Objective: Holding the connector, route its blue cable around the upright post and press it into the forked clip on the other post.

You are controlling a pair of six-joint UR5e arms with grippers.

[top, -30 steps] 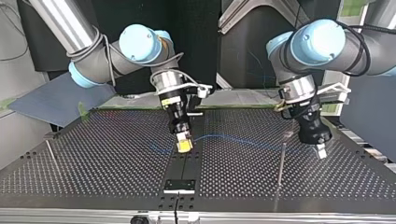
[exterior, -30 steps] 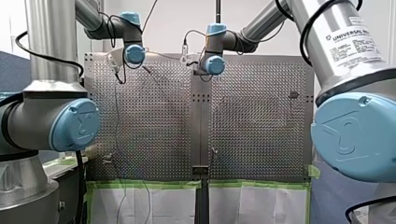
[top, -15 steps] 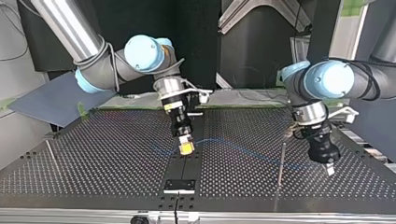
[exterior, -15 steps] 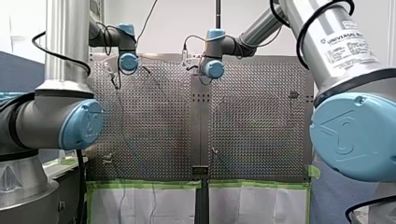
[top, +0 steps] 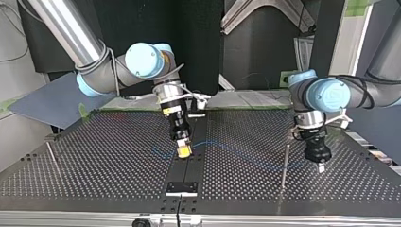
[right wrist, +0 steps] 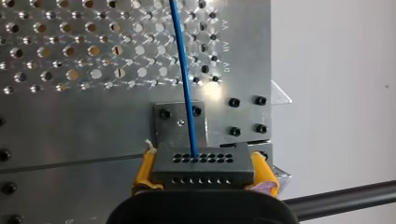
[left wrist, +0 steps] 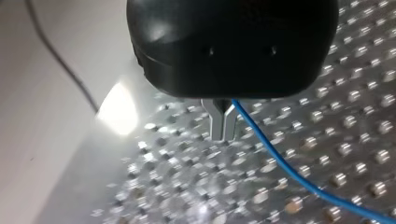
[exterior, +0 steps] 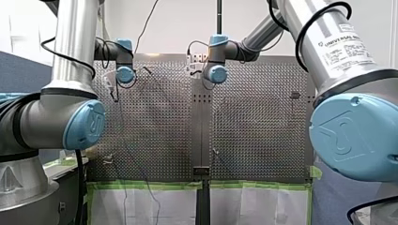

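Note:
In the right wrist view a grey connector (right wrist: 203,165) with rows of holes sits between the yellow pads (right wrist: 145,170) of my right gripper (right wrist: 203,173), which is shut on it. The blue cable (right wrist: 183,79) leaves its top face. In the top view my right gripper (top: 183,150) hangs over the table's middle seam. From it the blue cable (top: 246,152) runs low over the table to my left gripper (top: 320,166), right of a thin upright post (top: 284,170). In the left wrist view the metal fingers (left wrist: 217,125) are shut on the blue cable (left wrist: 280,164).
A second thin post (top: 51,155) stands near the top view's left edge. A black mounting block (top: 181,187) sits on the seam near the front edge. A bolted grey plate (right wrist: 180,122) lies just beyond the connector. The perforated table (top: 108,161) has green tape along its far edge.
My left gripper has carried the cable toward the top view's near edge, then drawn in a little toward the upright post. The right gripper has shifted only slightly with the connector.

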